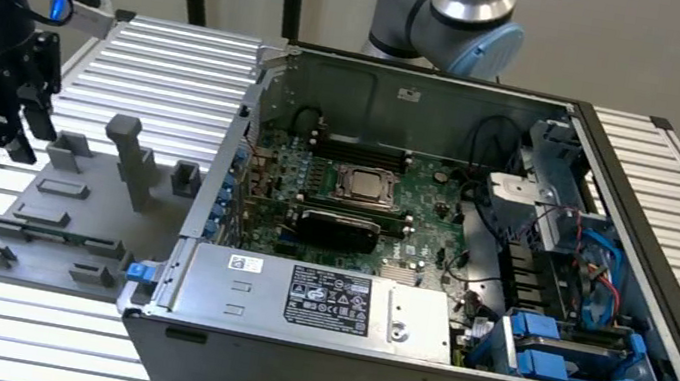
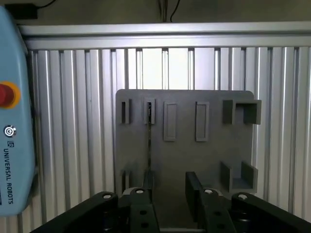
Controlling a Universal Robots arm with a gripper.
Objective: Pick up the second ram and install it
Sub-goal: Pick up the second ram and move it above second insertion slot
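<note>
The end effector (image 2: pixel 171 196), fingers spread and empty, hangs above the grey fixture (image 2: pixel 184 155) on the slatted table (image 2: pixel 73 121). There the second ram (image 2: pixel 149 145) stands on edge in its slots, in line with one finger rather than between the two. A clean pick likely needs the fingers astride the stick, squeezing its flat faces. A blue pendant (image 2: pixel 14 121) reads "UNIVERSAL ROBOTS".
</note>
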